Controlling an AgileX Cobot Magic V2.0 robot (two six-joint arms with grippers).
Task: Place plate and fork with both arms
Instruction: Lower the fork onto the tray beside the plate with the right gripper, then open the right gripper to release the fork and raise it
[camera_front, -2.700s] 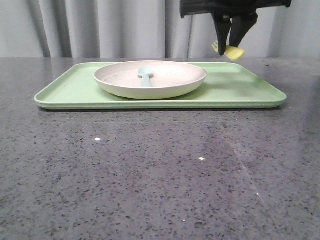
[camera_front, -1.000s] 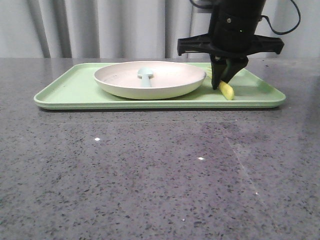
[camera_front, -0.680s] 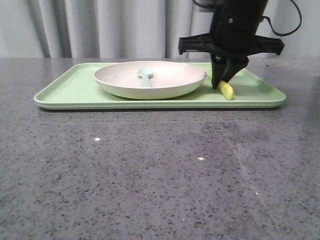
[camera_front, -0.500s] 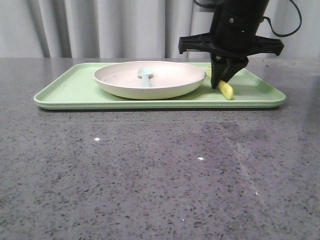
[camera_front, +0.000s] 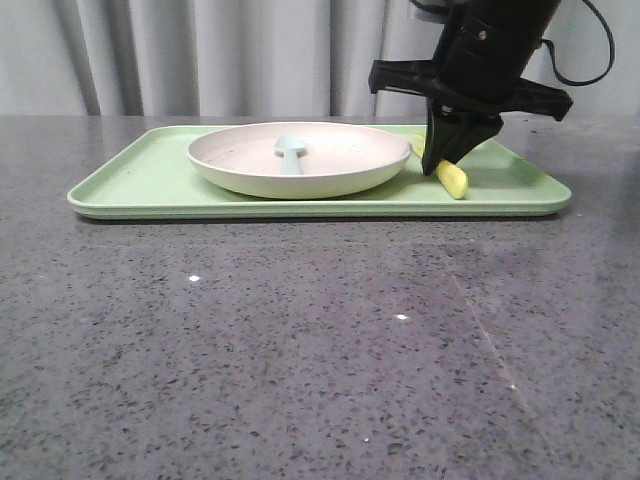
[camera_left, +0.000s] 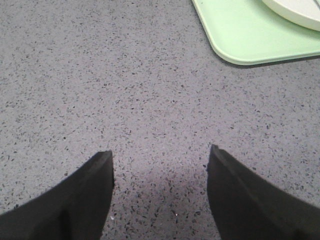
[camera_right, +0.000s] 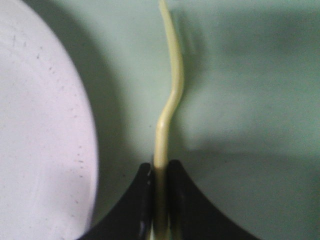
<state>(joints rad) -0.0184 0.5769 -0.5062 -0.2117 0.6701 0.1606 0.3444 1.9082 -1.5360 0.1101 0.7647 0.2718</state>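
Yellow plastic fork (camera_front: 452, 181) low over the tray's right half, still clamped edge-on in the right gripper (camera_right: 160, 172).

The round cream speckled plate (camera_front: 300, 158) already sits left of centre on the flat light-green tray (camera_front: 150, 180), a pale blue spoon (camera_front: 290, 150) in it. Releasing the fork beside the plate's right rim seems all that remains. The left gripper (camera_left: 160, 165) hangs apart, empty, over the grey bench (camera_front: 300, 350) near a tray corner.

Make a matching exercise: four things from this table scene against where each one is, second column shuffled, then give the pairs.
1. plate
2. fork
3. spoon
4. left gripper

A. in the plate
B. on the tray, left of the fork
C. open over bare tabletop
D. clamped in the right gripper, low on the tray

Pairs: 1-B, 2-D, 3-A, 4-C
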